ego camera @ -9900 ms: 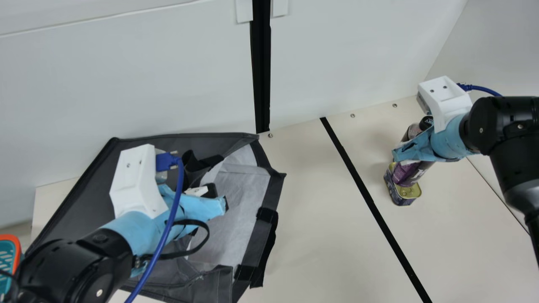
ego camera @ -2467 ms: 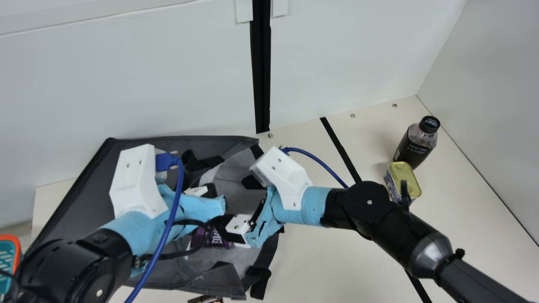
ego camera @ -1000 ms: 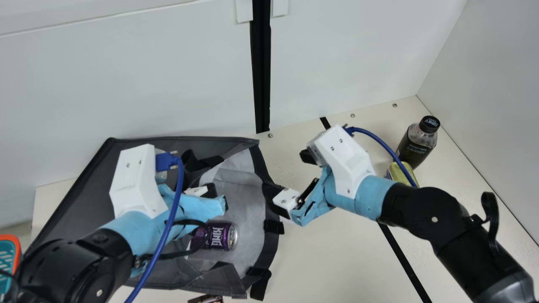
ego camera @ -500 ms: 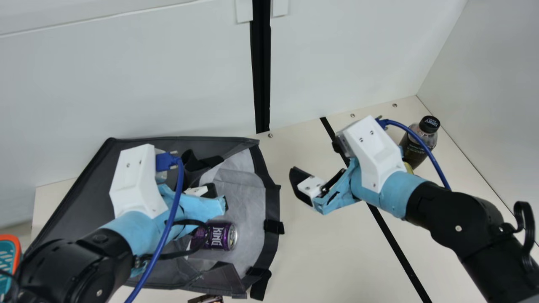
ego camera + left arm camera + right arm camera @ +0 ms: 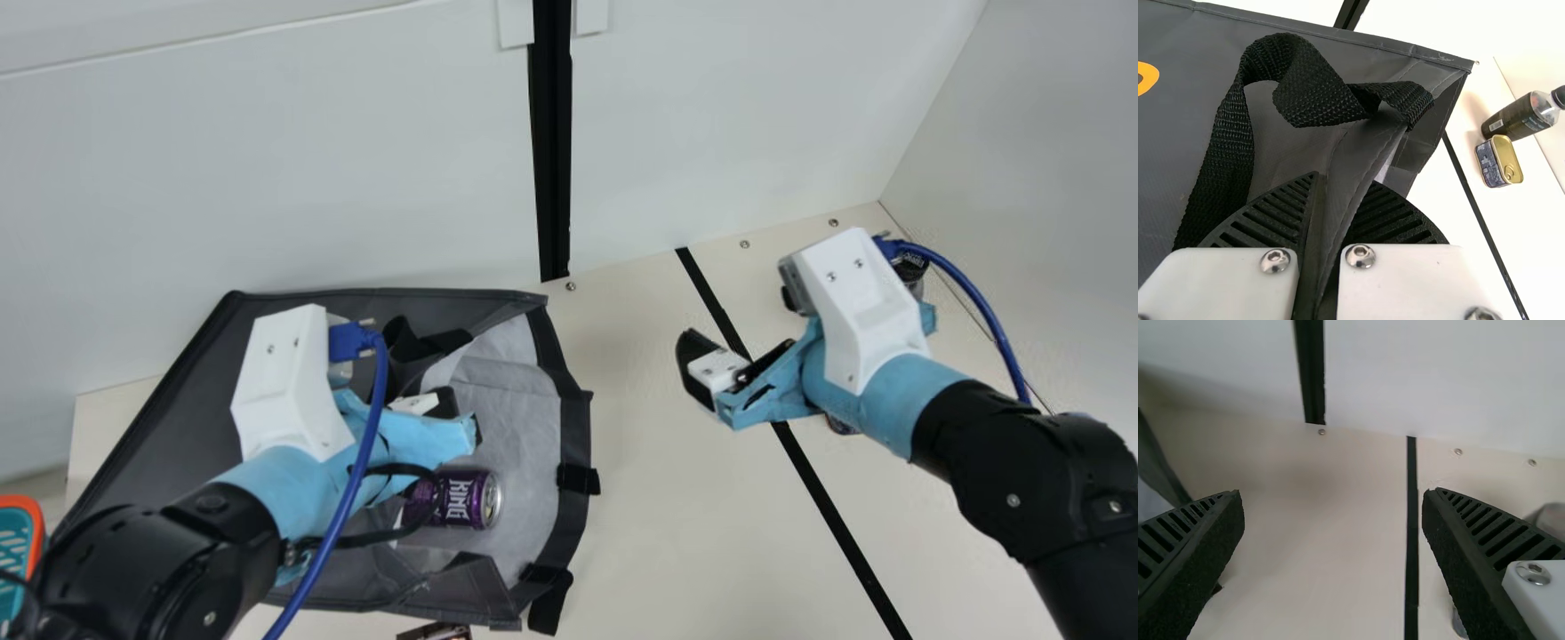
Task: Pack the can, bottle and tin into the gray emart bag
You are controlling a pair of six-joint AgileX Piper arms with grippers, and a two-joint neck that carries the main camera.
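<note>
The purple can lies inside the open gray bag. My left gripper is over the bag in the main view; the left wrist view shows that gripper shut on a fold of the bag's edge, beside a black handle. My right gripper is above the table between bag and bottle; in the right wrist view the gripper is open, nothing between its fingers. Bottle and tin stand close together; in the main view the right arm covers most of both, leaving the bottle's cap visible.
A teal basket with an orange rim is at the far left. A small dark printed item lies by the bag's near edge. Behind the table rises a white wall, and a black strip crosses the tabletop.
My right gripper carried the can from the table's right side into the bag, let it go, and has moved back rightward, still open. The left gripper has stayed in place.
</note>
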